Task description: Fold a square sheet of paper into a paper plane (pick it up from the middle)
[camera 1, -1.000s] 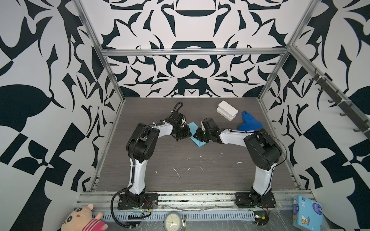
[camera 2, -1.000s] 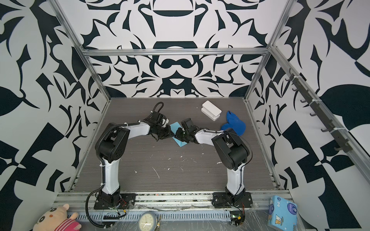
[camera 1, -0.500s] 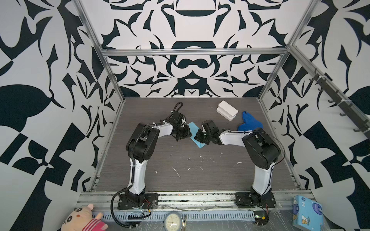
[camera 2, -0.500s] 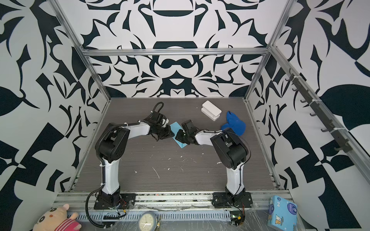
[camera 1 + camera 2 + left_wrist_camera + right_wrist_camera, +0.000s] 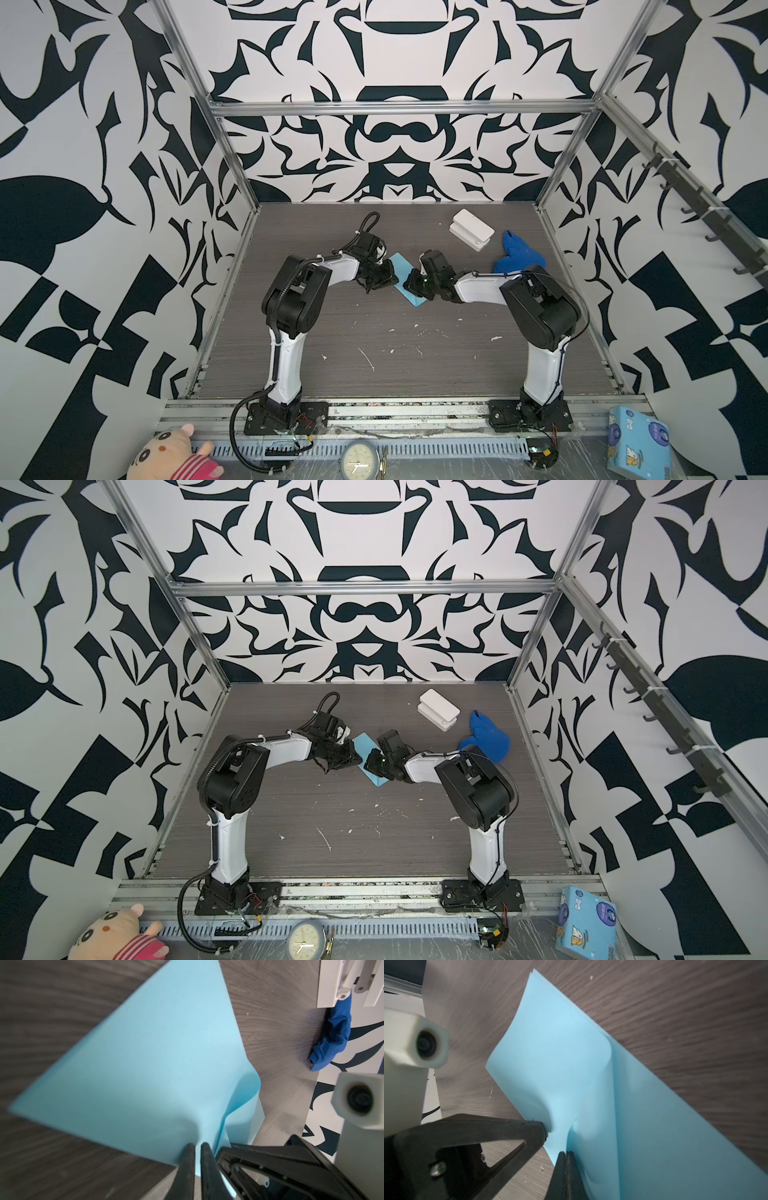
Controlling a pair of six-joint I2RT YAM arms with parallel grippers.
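Light-blue and matte, the square sheet of paper hangs doubled over between the two arms, just to the 12 o'clock side of the middle of the grey wood-grain desk in both top views. It is not yet a dart: the wrist views show two loose layers curling apart along a soft bend with no sharp crease, their corners nearly matched at the far tip.

The left tool meets the sheet from 9 o'clock and is clenched on its edge, its two slim black fingers pinching the paper with only a sliver between them. The right tool comes in from 3 o'clock and is likewise clamped tight on the sheet, its fingers pressed together over the edge, just beside the left tool's tip.

Whether the sheet's lower corner, at 5 o'clock of the tools, touches the desk I cannot tell.

A crumpled royal-blue cloth lies at 3 o'clock of the sheet, well apart from it. A flat white case sits near the cloth, at 10 o'clock of it. Small white flecks dot the desk toward 6 o'clock.
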